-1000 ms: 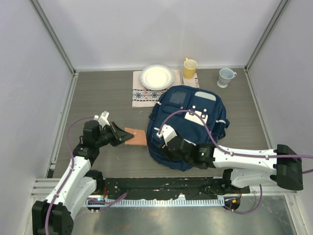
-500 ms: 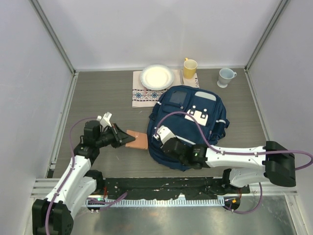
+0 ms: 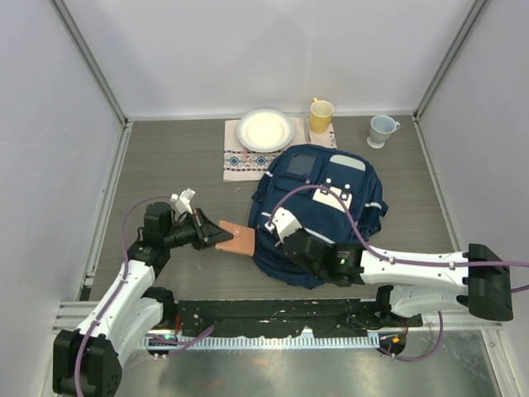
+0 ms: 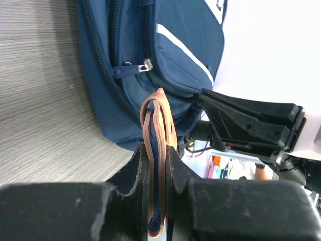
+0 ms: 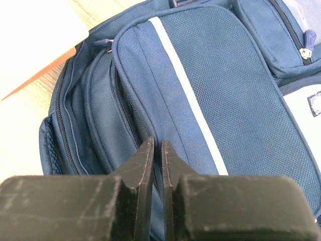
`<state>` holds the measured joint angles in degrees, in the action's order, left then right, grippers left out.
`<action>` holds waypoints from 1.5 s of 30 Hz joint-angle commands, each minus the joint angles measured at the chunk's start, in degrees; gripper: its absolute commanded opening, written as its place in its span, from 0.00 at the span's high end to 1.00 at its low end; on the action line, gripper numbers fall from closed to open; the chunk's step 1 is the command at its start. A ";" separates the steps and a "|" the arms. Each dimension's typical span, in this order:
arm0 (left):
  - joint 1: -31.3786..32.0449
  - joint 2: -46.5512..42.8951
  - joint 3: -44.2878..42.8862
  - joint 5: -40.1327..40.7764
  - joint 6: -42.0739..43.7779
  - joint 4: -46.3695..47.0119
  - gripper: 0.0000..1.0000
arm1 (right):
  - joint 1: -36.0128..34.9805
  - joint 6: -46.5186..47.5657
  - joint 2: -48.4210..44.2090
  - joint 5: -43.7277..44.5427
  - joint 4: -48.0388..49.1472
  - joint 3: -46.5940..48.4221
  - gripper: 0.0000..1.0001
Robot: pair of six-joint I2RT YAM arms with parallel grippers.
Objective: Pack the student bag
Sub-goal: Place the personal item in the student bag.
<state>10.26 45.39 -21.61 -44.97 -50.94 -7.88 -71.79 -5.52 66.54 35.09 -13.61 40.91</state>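
The student bag (image 3: 331, 198), navy with thin white stripes, lies flat mid-table. My left gripper (image 3: 216, 236) is shut on a tan leather folder (image 3: 240, 241) and holds it face-up well above the table, its far end at the bag's left side. The left wrist view shows the folder (image 4: 159, 118) pinched between the jaws (image 4: 156, 150), with the bag (image 4: 165, 40) and its zip pull just beyond. My right gripper (image 3: 285, 240) rests on the bag's near left part. Its jaws (image 5: 156, 145) are shut on a fold of the bag (image 5: 210, 90) beside a zip line. The folder (image 5: 45, 45) shows at upper left.
A white plate (image 3: 265, 130) sits on a patterned cloth (image 3: 242, 159) at the back. A yellow mug (image 3: 321, 114) and a pale blue mug (image 3: 381, 130) stand further right. Grey walls close in the table on three sides.
My right gripper's jaws have closed on the bag's fabric. My left gripper has carried the folder a little rightwards, up to the bag's edge.
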 commanded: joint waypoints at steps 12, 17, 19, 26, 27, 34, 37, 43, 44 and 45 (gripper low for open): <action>18.73 4.89 5.51 15.25 -18.75 32.03 1.00 | 5.87 -4.94 0.60 3.23 0.51 11.65 0.99; 25.59 10.48 7.54 26.84 -22.88 42.57 1.00 | 5.96 -6.69 0.52 0.77 0.07 12.71 0.99; 28.04 13.92 7.63 29.14 -24.20 49.69 1.00 | 5.96 -7.22 0.43 -0.10 0.25 12.62 0.99; 31.22 31.06 2.54 28.89 -27.63 69.88 1.00 | 5.96 -8.63 -0.01 -1.43 0.51 12.36 0.99; 31.40 34.30 2.10 28.28 -28.33 72.19 1.00 | 5.96 -8.72 -0.10 -1.52 0.51 12.27 0.99; 32.63 41.62 -1.76 28.80 -29.75 80.13 1.00 | 6.05 -8.89 -0.10 -1.60 0.42 12.01 0.99; 32.98 46.10 -4.22 29.85 -28.52 80.56 1.00 | 5.96 -9.33 -0.10 -2.66 0.42 12.00 0.99; 34.91 54.70 -5.99 36.61 -27.72 81.79 0.65 | 6.13 -9.69 -0.54 -2.57 0.51 11.83 0.99; 35.52 55.77 -5.73 36.88 -28.68 82.75 0.62 | 6.05 -9.60 -0.36 -2.40 0.51 11.92 0.99; 35.79 56.47 -5.38 36.97 -28.95 83.81 0.59 | 6.05 -9.60 0.07 -2.05 0.51 11.92 0.99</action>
<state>45.19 98.06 -24.97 -13.63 -79.46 68.23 -65.04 -13.04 67.99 32.88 -17.15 50.06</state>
